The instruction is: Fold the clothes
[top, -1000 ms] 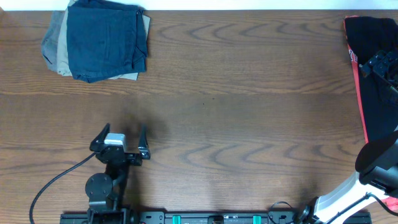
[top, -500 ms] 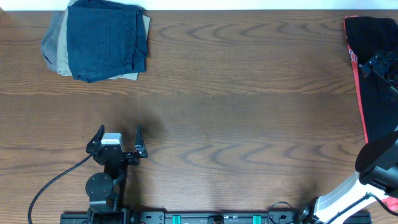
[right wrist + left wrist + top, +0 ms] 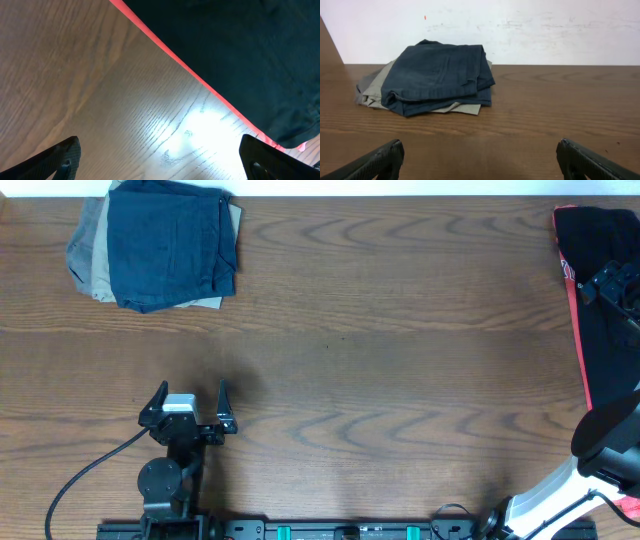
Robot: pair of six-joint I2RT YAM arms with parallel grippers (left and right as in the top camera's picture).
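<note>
— What is seen from overhead?

— A pair of navy shorts is seen folded at the far left corner of the worktop. It is laid on top of tan shorts, whose edges are shown at either side of the pile. The left gripper is found near the front edge, well apart from the pile, with its two fingers spread and nothing held. A black garment with a red stripe is laid at the far right. The right gripper is positioned over it, but its state cannot be told from here.

— And what is shown by the left wrist camera?

— The navy shorts are shown ahead, resting on the tan shorts, near the back edge of the worktop and before a white wall. The left gripper is released: its fingers are seen at the two lower corners, wide apart, with wood grain between them.

— And by the right wrist camera?

— The upper right is filled by the black garment, which is bordered by the red stripe and laid on the worktop. The right gripper is likewise released, its fingers being set wide apart at the lower corners with nothing clasped.
</note>
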